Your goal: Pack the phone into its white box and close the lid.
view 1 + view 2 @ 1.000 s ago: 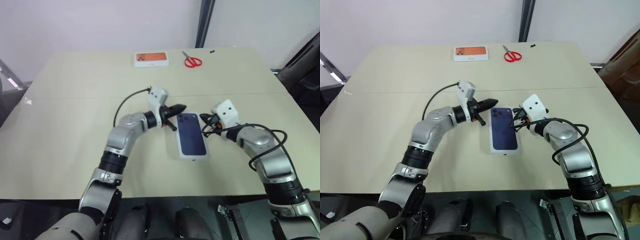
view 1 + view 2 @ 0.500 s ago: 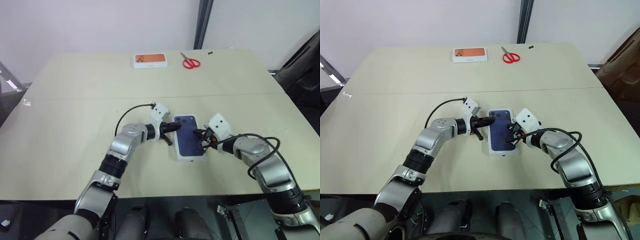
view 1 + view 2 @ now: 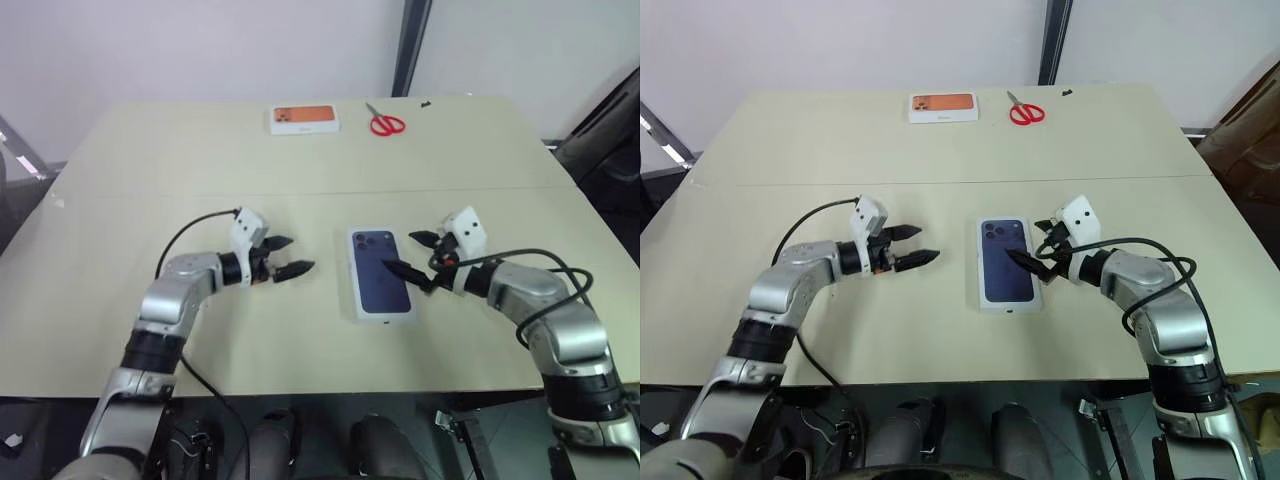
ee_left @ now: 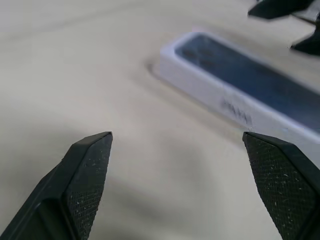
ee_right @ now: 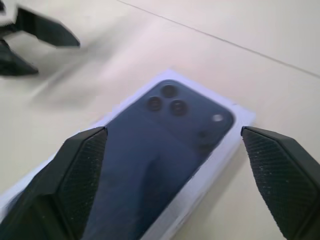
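The white box lies closed, with a dark navy phone (image 3: 381,272) pictured camera side up on its lid, at the middle of the tan table. My left gripper (image 3: 298,254) stands open a hand's width to the left of the box, pointing at it, with nothing between its fingers. From the right, my open right gripper (image 3: 399,250) reaches in, one finger hovering over the lid's right edge. The left wrist view shows the box wall (image 4: 225,102). The right wrist view shows the pictured phone (image 5: 160,145) between the spread fingers. The lid is on the box.
An orange-topped white box (image 3: 303,118) and red scissors (image 3: 385,122) lie at the table's far edge. A seam crosses the table (image 3: 120,195) behind both grippers. Bare tabletop stretches to the left and along the near edge.
Both grippers have gone from shut to open. The left one has swung away to the left, off the box. The right one has drawn back slightly to the box's right edge.
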Available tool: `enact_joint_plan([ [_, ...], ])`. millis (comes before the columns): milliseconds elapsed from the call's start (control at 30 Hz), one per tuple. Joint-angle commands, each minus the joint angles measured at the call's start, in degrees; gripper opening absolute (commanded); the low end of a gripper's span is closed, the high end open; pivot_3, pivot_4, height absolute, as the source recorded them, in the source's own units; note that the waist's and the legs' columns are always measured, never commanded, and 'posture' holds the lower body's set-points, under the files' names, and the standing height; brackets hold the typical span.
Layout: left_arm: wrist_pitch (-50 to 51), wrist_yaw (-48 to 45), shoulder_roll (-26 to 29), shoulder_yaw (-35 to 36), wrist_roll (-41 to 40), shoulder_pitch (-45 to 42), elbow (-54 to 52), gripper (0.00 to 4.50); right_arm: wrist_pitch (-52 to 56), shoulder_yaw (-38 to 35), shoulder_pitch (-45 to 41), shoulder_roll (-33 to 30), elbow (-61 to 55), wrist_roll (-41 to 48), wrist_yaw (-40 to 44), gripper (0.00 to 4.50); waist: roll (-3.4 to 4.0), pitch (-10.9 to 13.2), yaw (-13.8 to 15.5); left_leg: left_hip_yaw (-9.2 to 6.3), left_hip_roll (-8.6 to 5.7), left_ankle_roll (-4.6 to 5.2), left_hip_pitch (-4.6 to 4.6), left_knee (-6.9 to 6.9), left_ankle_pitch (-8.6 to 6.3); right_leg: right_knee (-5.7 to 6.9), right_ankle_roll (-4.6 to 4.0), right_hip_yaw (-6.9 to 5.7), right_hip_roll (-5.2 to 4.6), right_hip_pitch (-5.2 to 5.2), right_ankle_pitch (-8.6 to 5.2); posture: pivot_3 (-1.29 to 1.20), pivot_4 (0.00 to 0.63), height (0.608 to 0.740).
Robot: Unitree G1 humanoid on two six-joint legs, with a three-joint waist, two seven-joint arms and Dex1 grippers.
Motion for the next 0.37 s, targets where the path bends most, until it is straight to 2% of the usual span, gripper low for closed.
enact_joint_plan([
  [33,-1.0,-0.6,4.0,5.1,-2.4,4.9,-6.9,4.48,-5.3,-3.0,3.3,-4.7,-2.1,-2.9,0.8,4.5,0.0,0.0,0.0,0.0,0.01,0.01,0.0,-0.01,-0.01,0.0,-0.01,-0.01,0.0,-0.02,0.0,0.0,0.15,0.734],
  [167,-4.1,-4.6,9.8,6.9,-2.4,12.9,-8.9,4.48,-6.0,-6.6,6.7,-7.8,-1.7,-0.1,3.8,4.5,0.08,0.0,-0.2,0.02,0.02,0.04,0.04,-0.07,-0.03,-0.01,-0.02,0.02,0.0,0.0,-0.01,0.0,0.15,0.734],
  [367,-5.0,-5.8,13.3,12.3,-5.3,17.3,-9.0,4.48,-8.9,-8.8,10.4,-11.5,-0.2,-0.1,7.9,4.5,0.08,0.0,0.3,0.01,0.03,0.11,0.04,-0.04,-0.07,-0.06,-0.02,-0.02,-0.02,0.08,-0.01,0.0,0.15,0.734],
])
